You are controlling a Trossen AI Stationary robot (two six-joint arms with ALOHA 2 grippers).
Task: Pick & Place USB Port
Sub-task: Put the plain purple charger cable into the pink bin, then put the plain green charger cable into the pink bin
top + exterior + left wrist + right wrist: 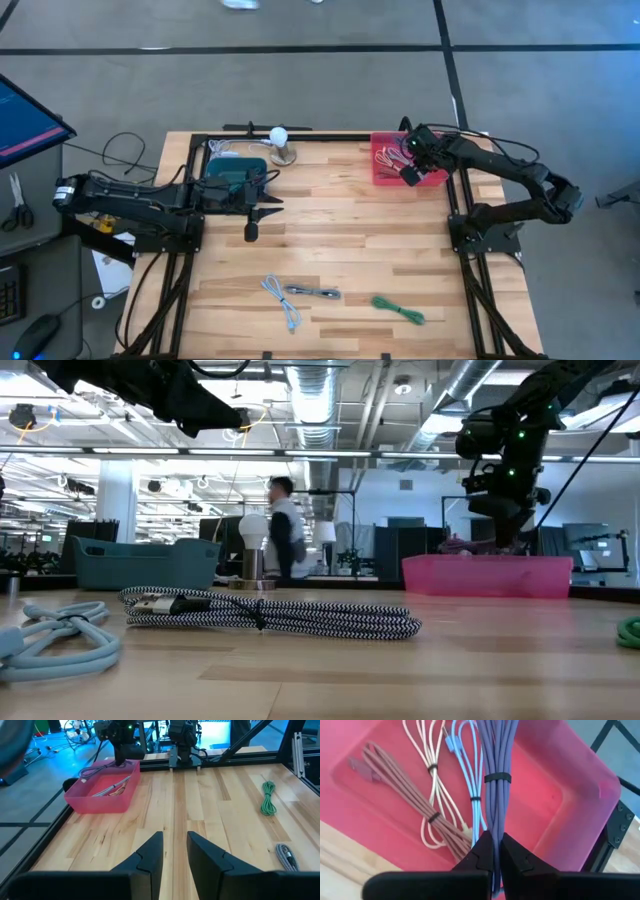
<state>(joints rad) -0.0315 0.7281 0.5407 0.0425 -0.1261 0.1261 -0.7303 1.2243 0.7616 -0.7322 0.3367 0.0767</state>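
Note:
A pink bin [395, 165] at the table's far right holds several tied cable bundles: purple [496, 780], light blue [470, 775], cream [432, 775] and brownish pink [395, 780]. My right gripper [495, 851] is above this bin [580, 800], shut on the purple bundle. My left gripper [175, 851] is open, hovering over bare wood next to a teal bin [235, 175] and touching nothing. A braided black-and-white cable [313, 292], a light blue cable [283, 300] and a green cable [398, 309] lie flat near the table's near edge. My right gripper pinches the purple cable bundle between its two fingers at one end of the bundle [496, 832], below its black tie [497, 778]. The fingers come from above, slanting toward the bin. The strands run straight forward from the fingers over the bin floor; lifted or resting, I cannot tell.
A light bulb on a stand [281, 140] sits at the far edge beside the teal bin. A black frame rail [300, 137] borders the table. Bare wood lies across the table's middle. In the low view a person [285, 530] stands in the room behind.

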